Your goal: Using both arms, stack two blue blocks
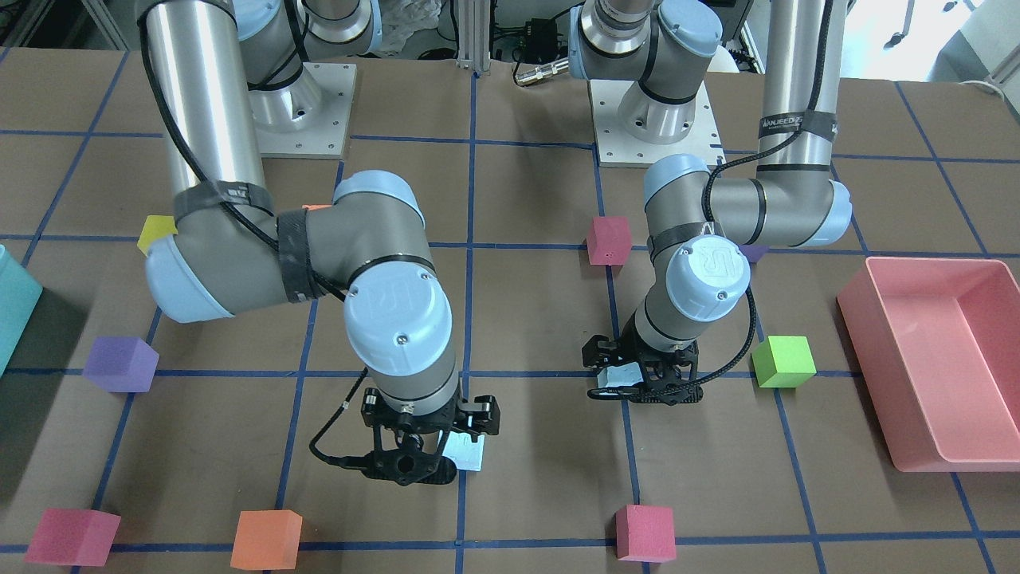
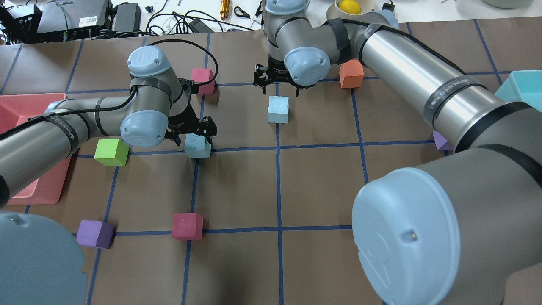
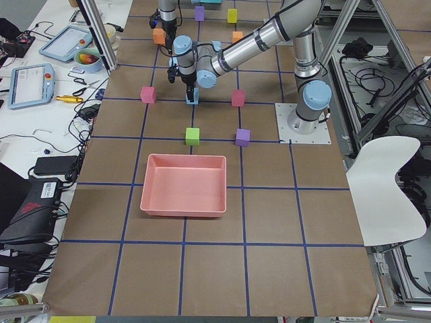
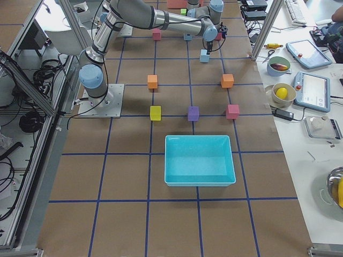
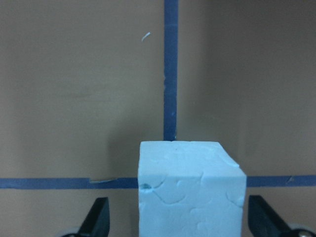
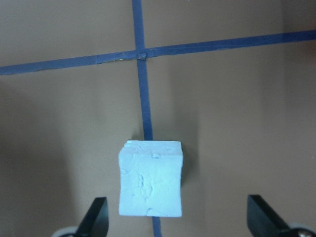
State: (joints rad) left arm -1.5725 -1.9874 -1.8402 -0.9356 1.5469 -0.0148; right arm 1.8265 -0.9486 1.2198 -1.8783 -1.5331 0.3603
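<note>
One blue block (image 2: 197,145) stands on the table at a tape crossing. My left gripper (image 2: 190,131) is low over it and open. In the left wrist view the block (image 5: 190,190) sits between the spread fingers (image 5: 97,218) with gaps on both sides. The other blue block (image 2: 278,109) stands on a tape line near the table's middle. My right gripper (image 2: 277,82) is open just beyond it. In the right wrist view this block (image 6: 150,180) lies left of centre between the fingers (image 6: 264,217), untouched. In the front view the left gripper (image 1: 641,381) and the right gripper (image 1: 418,450) both point down.
A green cube (image 2: 111,151) and a pink tray (image 2: 17,106) lie by the left arm. A magenta cube (image 2: 202,80) and an orange cube (image 2: 351,73) flank the grippers on the far side. A teal box (image 2: 521,84) is at the right. Purple (image 2: 95,233) and magenta (image 2: 186,225) cubes lie nearer.
</note>
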